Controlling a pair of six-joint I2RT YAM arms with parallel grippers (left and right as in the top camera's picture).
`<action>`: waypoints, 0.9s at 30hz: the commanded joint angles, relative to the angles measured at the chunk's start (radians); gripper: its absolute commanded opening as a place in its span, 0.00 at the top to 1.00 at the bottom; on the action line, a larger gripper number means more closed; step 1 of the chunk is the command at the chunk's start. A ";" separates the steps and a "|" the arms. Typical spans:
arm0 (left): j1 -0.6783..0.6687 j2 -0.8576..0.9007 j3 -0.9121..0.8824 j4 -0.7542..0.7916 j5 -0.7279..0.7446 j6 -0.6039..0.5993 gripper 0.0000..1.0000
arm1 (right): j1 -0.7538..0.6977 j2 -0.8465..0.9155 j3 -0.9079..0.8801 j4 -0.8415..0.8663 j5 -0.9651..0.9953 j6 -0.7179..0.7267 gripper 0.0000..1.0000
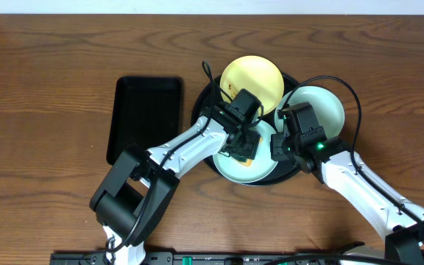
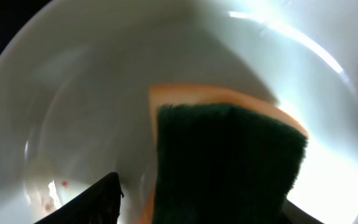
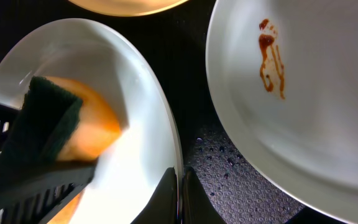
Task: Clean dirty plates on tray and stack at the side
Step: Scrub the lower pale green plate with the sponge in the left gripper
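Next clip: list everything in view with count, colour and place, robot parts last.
table: one, brown wood, under everything
round tray: one, glossy black, middle of the table
rectangular tray: one, black, left of the round tray
yellow plate: one, pale yellow, far side of the round tray
right plate: one, mint, right side of the round tray
smear: one, red-brown, on the right plate
front plate: one, mint, near side of the round tray
sponge: one, green over orange, on the front plate
left claw: one, black, open around the sponge
right claw: one, black, shut on the front plate's rim
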 commanded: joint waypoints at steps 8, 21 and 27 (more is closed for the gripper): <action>0.004 0.004 -0.005 -0.049 0.050 -0.001 0.49 | 0.004 0.001 -0.005 0.002 -0.021 0.006 0.99; -0.005 -0.054 0.007 -0.064 0.049 0.092 0.93 | 0.004 0.001 -0.005 0.002 -0.020 0.006 0.99; -0.025 -0.109 0.007 -0.086 -0.121 0.072 0.92 | 0.004 0.001 -0.005 0.002 -0.020 0.006 0.99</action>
